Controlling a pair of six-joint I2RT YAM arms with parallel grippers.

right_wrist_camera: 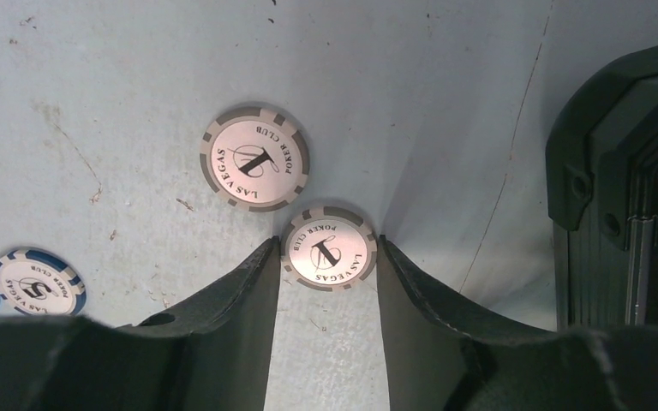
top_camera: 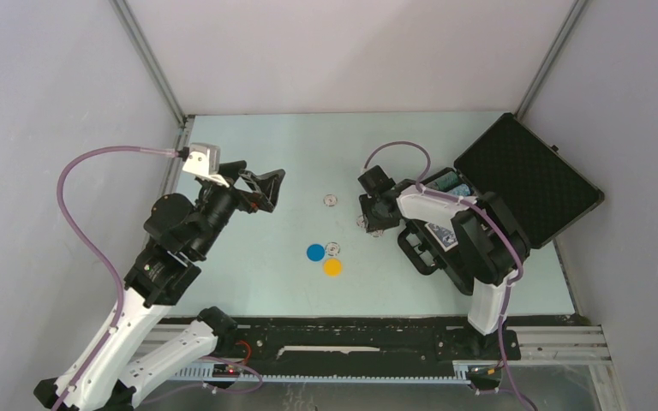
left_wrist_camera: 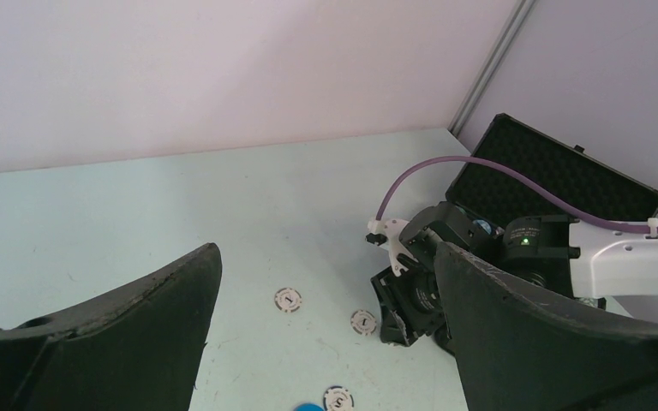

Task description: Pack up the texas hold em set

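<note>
The black case [top_camera: 527, 175] lies open at the right, its foam-lined lid tilted back. My right gripper [right_wrist_camera: 328, 246] is down on the table just left of the case [right_wrist_camera: 625, 188]. Its open fingers closely flank a grey-and-white poker chip [right_wrist_camera: 328, 248] that lies flat, with only a sliver of gap at each side. A second grey chip [right_wrist_camera: 254, 157] lies just beyond it. A blue-and-white chip [right_wrist_camera: 38, 281], a blue disc [top_camera: 315, 252] and a yellow disc [top_camera: 332, 267] sit mid-table. My left gripper [top_camera: 266, 190] hovers wide open and empty at the left.
Another grey chip [top_camera: 331, 200] lies alone towards the back of the table. The right arm [top_camera: 480, 231] arches over the case's lower half and hides most of its contents. Grey walls with metal corner posts enclose the table.
</note>
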